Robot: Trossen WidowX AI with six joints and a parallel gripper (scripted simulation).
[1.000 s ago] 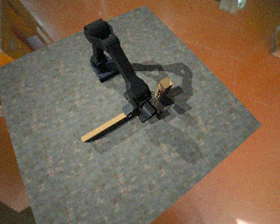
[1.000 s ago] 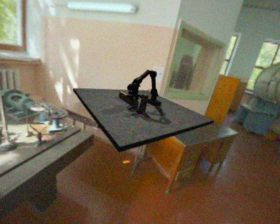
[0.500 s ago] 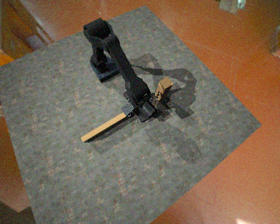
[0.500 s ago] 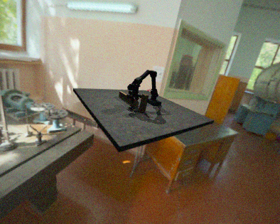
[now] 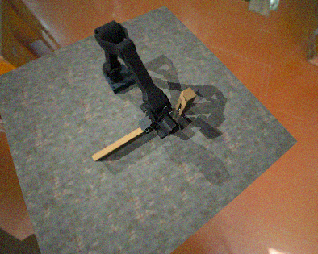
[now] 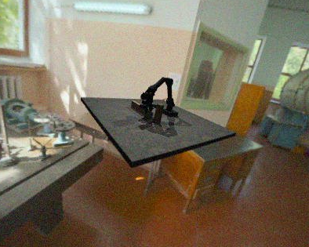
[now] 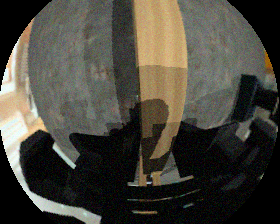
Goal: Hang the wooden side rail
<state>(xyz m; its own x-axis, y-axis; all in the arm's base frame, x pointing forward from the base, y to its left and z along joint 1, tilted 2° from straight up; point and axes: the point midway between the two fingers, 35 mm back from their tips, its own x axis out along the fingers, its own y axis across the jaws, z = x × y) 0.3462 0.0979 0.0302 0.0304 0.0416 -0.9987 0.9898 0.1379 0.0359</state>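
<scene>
The wooden side rail point(image 5: 118, 144) point(image 6: 137, 107) point(image 7: 161, 40) is a long pale bar. Its far end is low over the grey table top point(image 5: 90, 209) point(image 6: 162, 150); contact cannot be told. My gripper point(image 5: 149, 127) point(image 7: 151, 117) is shut on the rail near its post-side end, a finger on each side in the wrist view. The headboard post point(image 5: 186, 97) point(image 6: 158, 114) stands just beyond the gripper, with a dark slot on the side facing the rail. The gripper hides the rail's hook end, so whether the hooks touch the pins cannot be seen.
The arm's base point(image 5: 120, 80) point(image 6: 170, 112) stands on the same table top, behind the gripper in the top view. The arm reaches over from there. Shadows of the arm and post fall around the post.
</scene>
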